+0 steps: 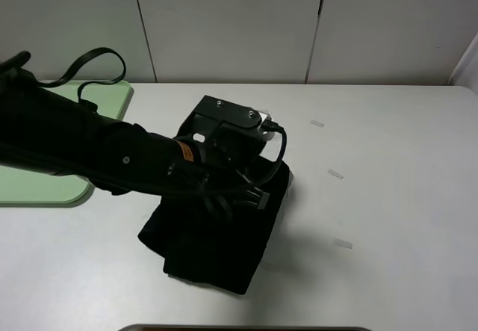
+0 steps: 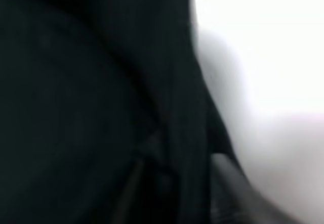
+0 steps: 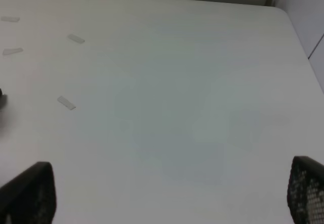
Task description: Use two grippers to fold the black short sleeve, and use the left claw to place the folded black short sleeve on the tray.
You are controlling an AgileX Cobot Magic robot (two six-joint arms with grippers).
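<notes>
The black short sleeve [image 1: 216, 245] lies folded in a bundle on the white table, just left of the middle in the high view. My left arm reaches across from the left, and its gripper [image 1: 258, 190] sits at the bundle's far right edge, shut on the cloth. In the left wrist view the black cloth [image 2: 91, 97] fills most of the blurred picture, so the fingers cannot be made out. The green tray [image 1: 108, 96] lies at the far left, partly hidden by the arm. My right gripper [image 3: 162, 198] is open and empty over bare table, out of the high view.
Small tape marks [image 1: 334, 174] dot the table to the right of the shirt, and they also show in the right wrist view [image 3: 66, 102]. A white wall of panels stands behind the table. A dark edge [image 1: 246, 328] shows at the table's front.
</notes>
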